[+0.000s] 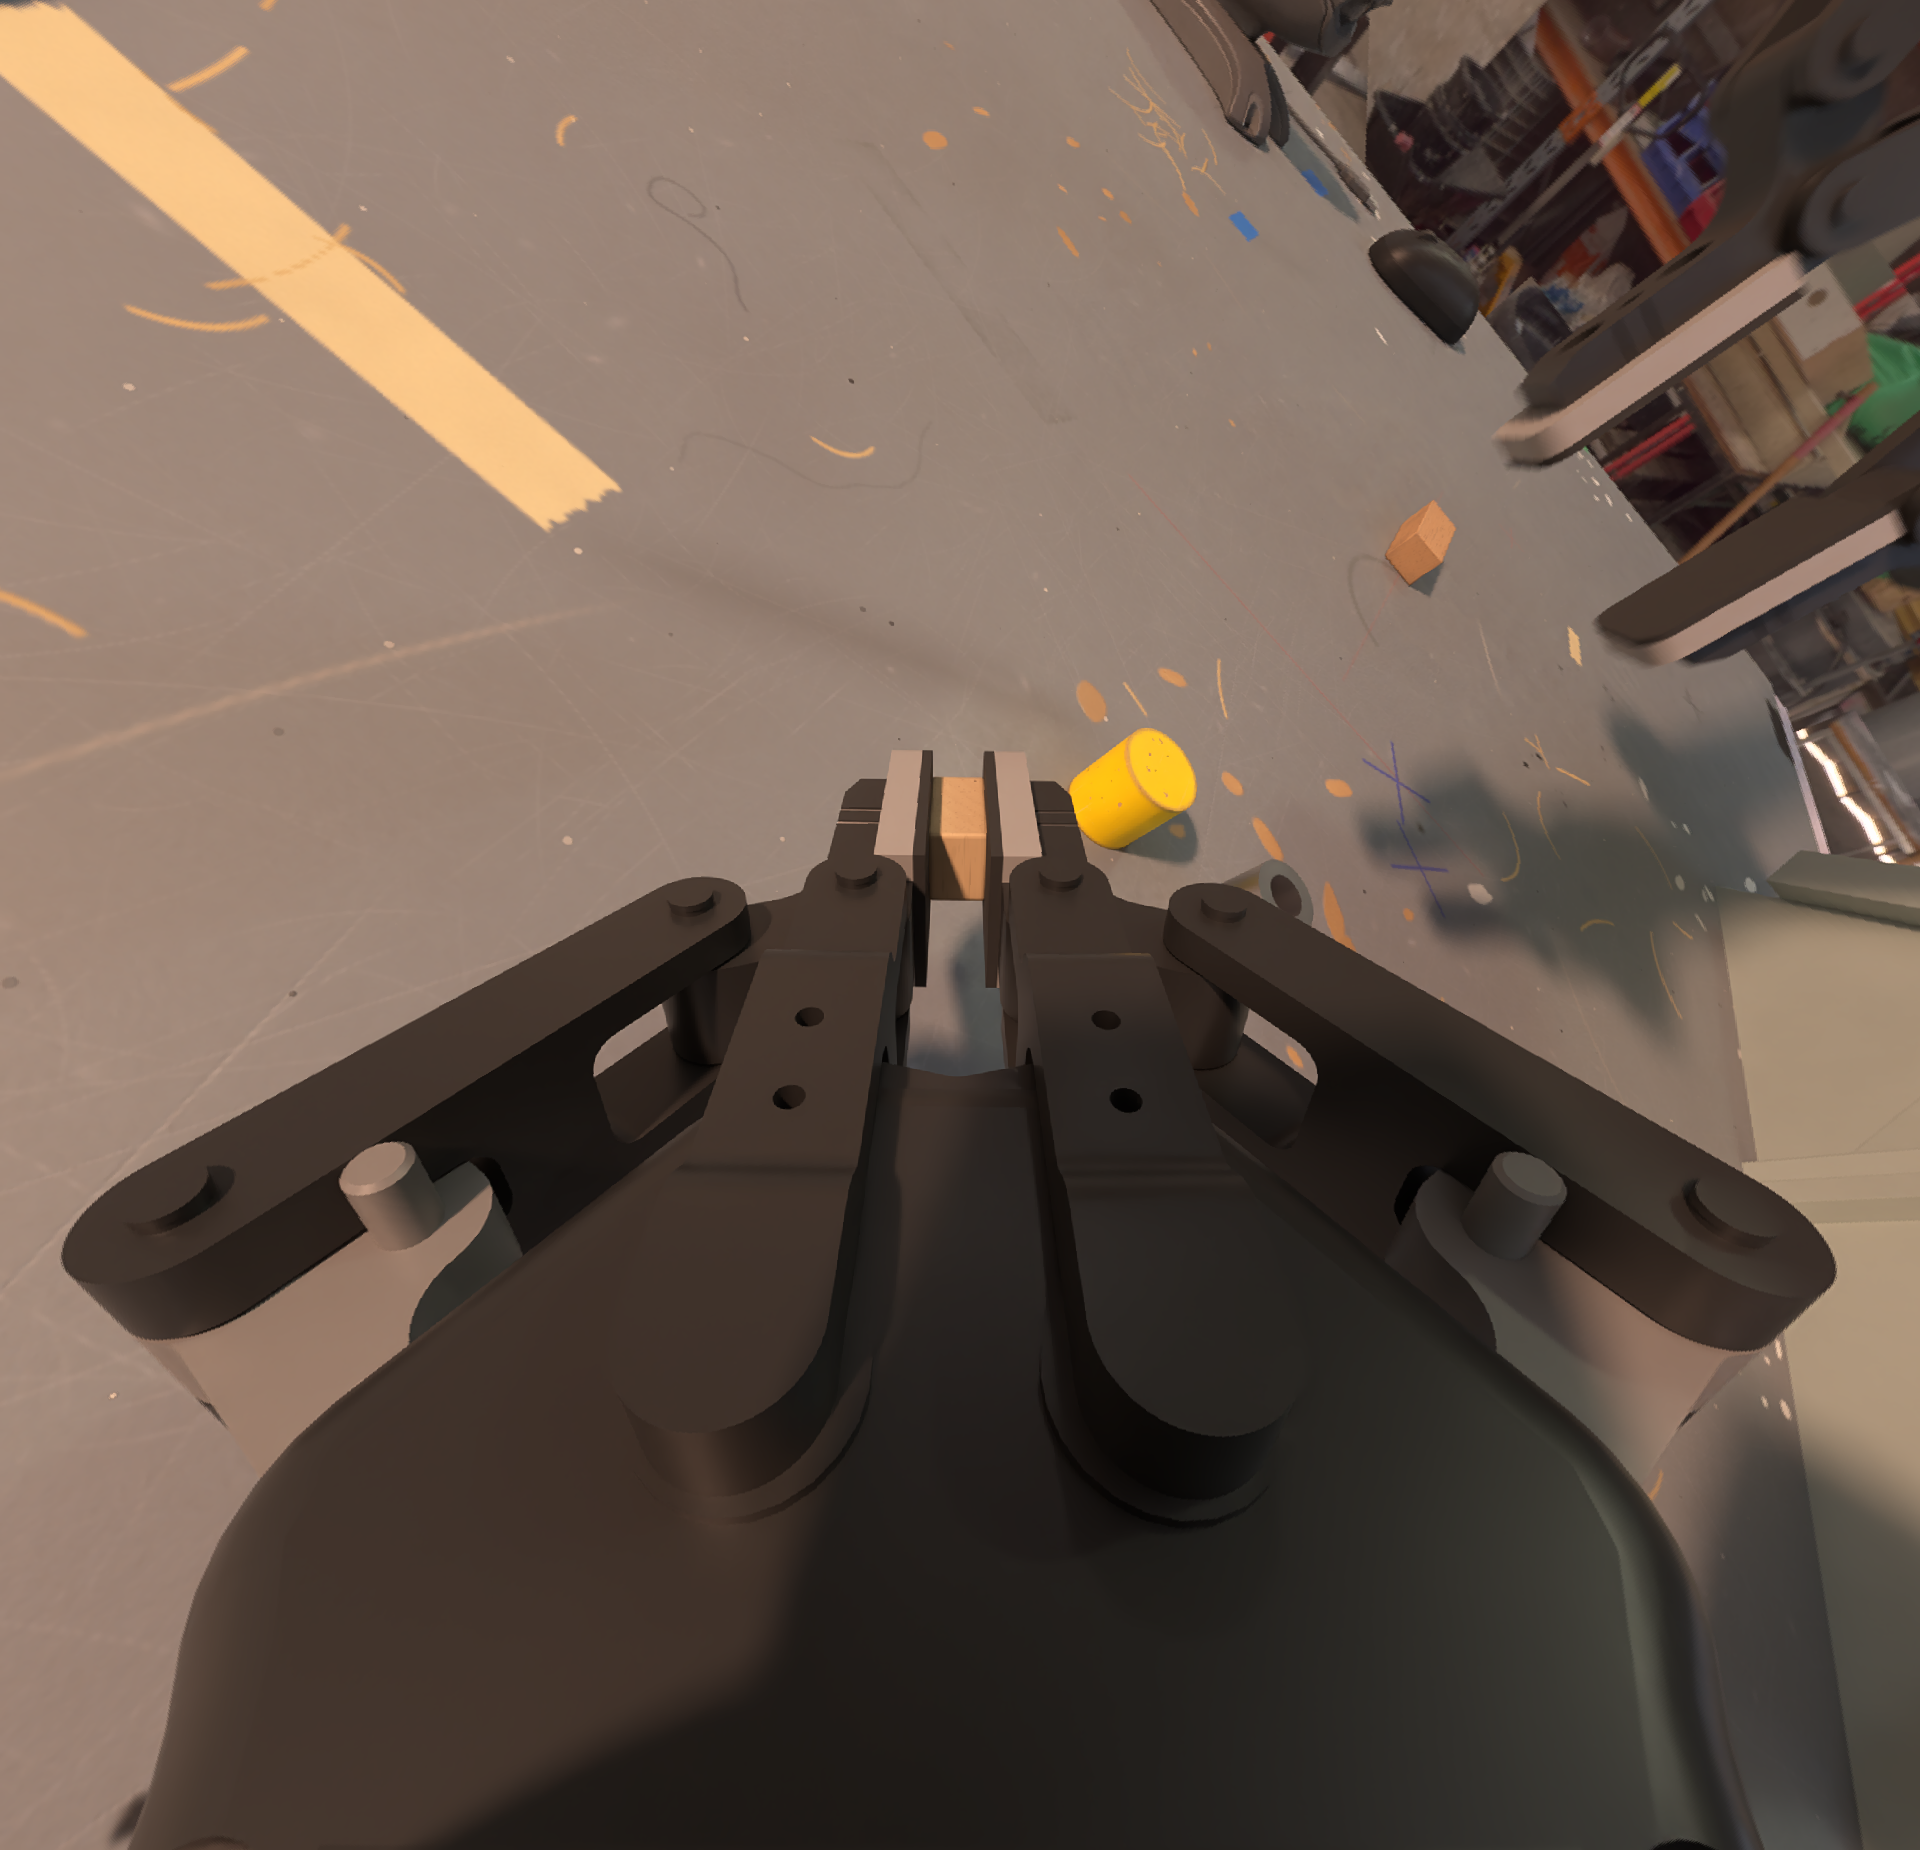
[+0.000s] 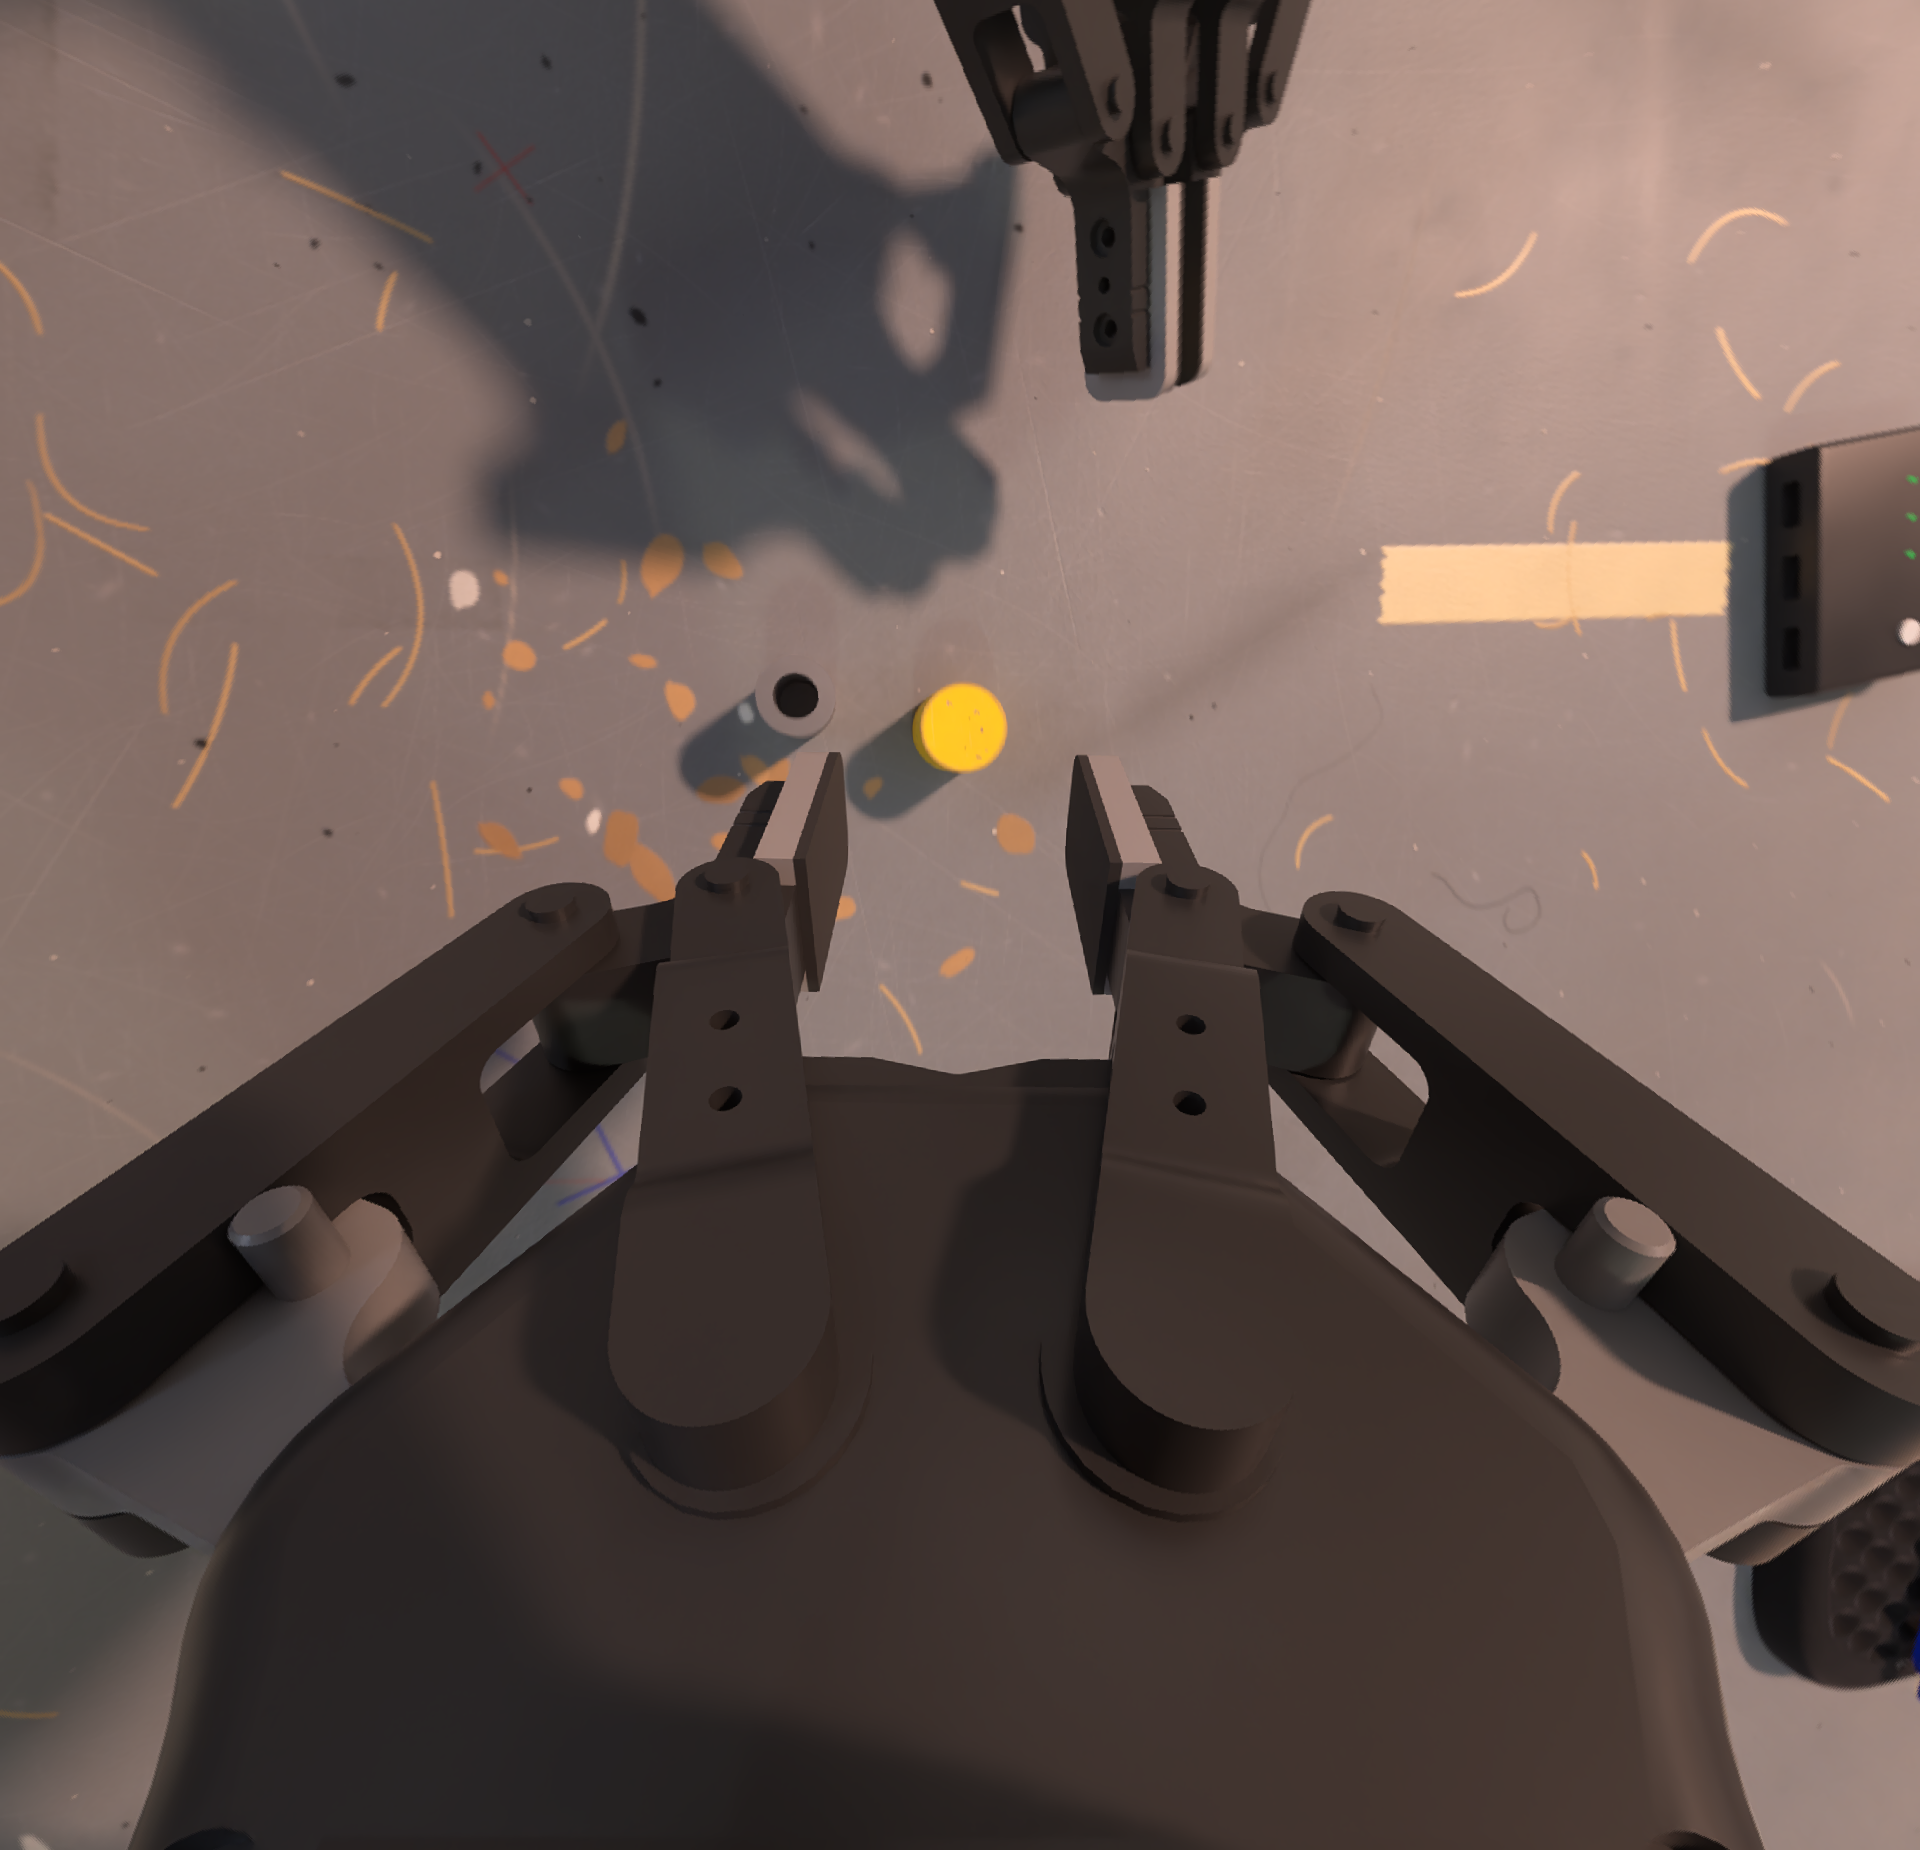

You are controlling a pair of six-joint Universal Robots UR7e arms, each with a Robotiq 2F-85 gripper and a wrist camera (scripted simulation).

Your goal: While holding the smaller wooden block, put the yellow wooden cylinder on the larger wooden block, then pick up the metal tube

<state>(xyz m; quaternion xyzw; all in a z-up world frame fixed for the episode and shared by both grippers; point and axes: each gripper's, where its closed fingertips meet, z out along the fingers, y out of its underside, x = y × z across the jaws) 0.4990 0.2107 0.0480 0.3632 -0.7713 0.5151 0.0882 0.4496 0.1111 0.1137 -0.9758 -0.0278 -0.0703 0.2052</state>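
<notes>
fingers of the left gripper (image 1: 958, 798) are clenched on the smaller wooden block (image 1: 958, 836), which sits between the pale pads near their tips, off the grey table (image 1: 623, 709). just right of those fingertips stands the yellow wooden cylinder (image 1: 1132, 787), and behind the right finger the rim of the metal tube (image 1: 1280, 888) peeks out. farther ahead and to the right lies the larger wooden block (image 1: 1420, 543), well apart from the cylinder.

fingers of the right gripper (image 2: 956, 824) are spread wide and grasp nothing. seen from above, the yellow cylinder lies just ahead of the gap between them, centred on it, and the metal tube stands upright just beyond the left fingertip. a strip of tan tape (image 2: 1553, 581) lies off to the right.
</notes>
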